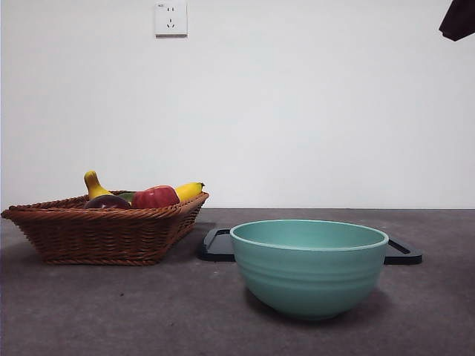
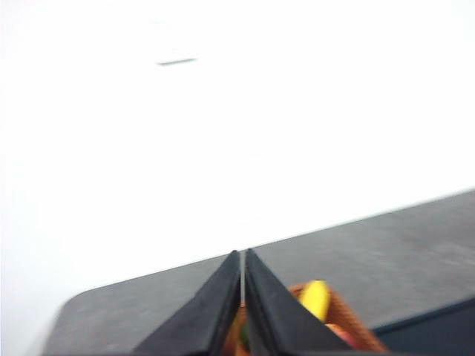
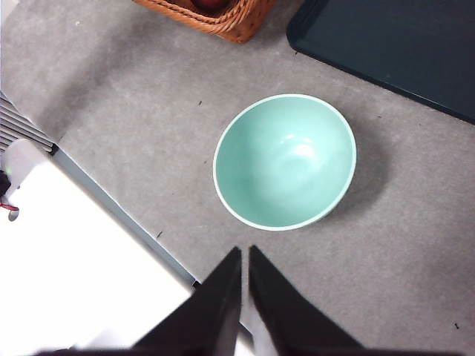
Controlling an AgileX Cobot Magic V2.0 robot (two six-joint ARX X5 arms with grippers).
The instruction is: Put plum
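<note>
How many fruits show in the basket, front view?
5 visible: banana, red apple, plum, a green fruit, and a yellow stemmed fruit, all in the wicker basket. More may hide below the rim.

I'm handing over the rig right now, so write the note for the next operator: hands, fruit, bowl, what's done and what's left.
Left hand: shut, empty, raised near the basket.
Right hand: shut, empty, high above the bowl.
Plum: in the basket, beside the apple and bananas.
Bowl: empty, on the table in front of a dark tray.
Done: nothing yet; the plum is untouched.
Left: pick the plum. The task names no destination; the empty bowl seems the likely one.
</note>
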